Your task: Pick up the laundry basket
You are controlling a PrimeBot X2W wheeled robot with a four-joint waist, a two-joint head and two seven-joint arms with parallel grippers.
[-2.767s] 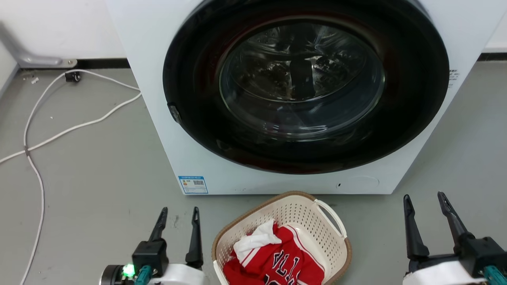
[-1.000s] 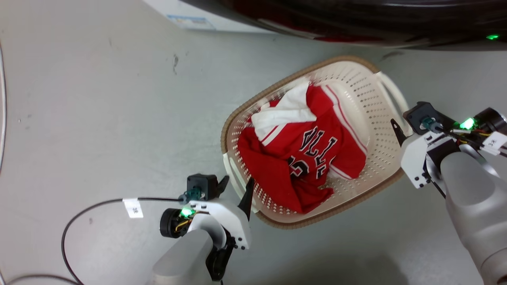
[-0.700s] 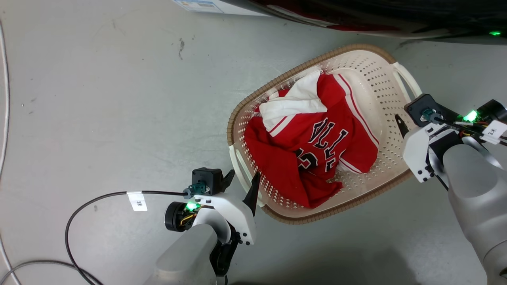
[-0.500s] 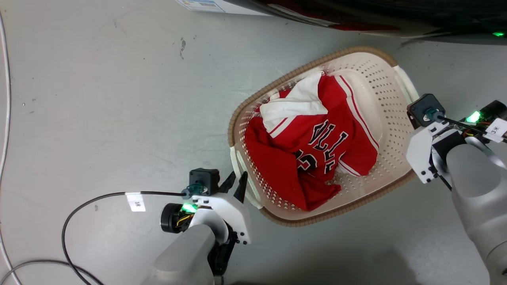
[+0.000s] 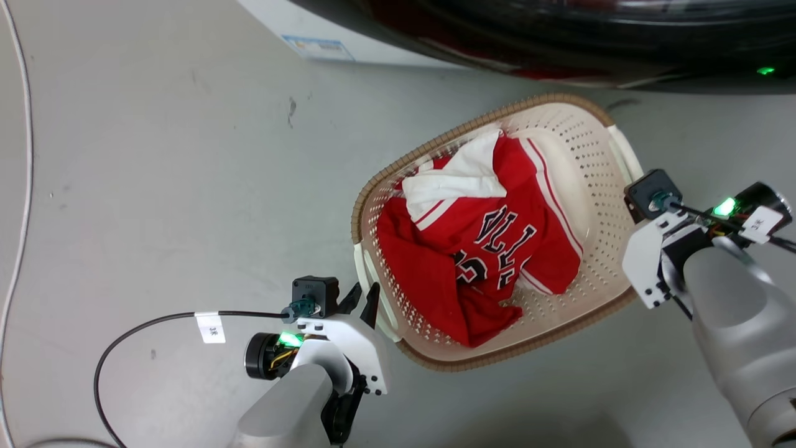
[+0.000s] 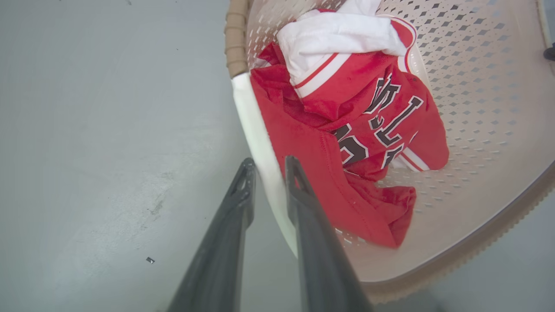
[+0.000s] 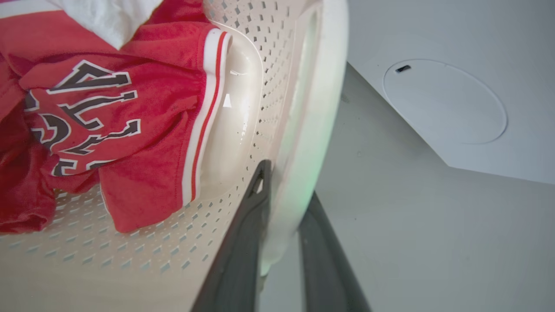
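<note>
The laundry basket point(image 5: 435, 146) is cream perforated plastic with a brown woven rim, and it holds a red jersey point(image 5: 479, 249) with a white piece of cloth. My left gripper point(image 5: 365, 291) is shut on the basket's white left handle point(image 5: 362, 264). In the left wrist view the two fingers of this gripper point(image 6: 269, 161) pinch that handle point(image 6: 256, 117). My right gripper point(image 7: 286, 184) is shut on the white right handle point(image 7: 321, 108), one finger inside the basket wall and one outside. In the head view its fingertips are hidden under its wrist housing point(image 5: 643, 261). Whether the basket is off the floor I cannot tell.
The white washing machine point(image 5: 348, 31) with its dark round door point(image 5: 559, 37) stands just beyond the basket. Its lower panel with a round cap point(image 7: 444, 102) is close to the right handle. A white cable point(image 5: 25, 124) lies on the grey floor at far left.
The left gripper's fingers have closed together on the left handle and the right gripper has moved in onto the right handle. The head camera has shifted, showing more of the washing machine.
</note>
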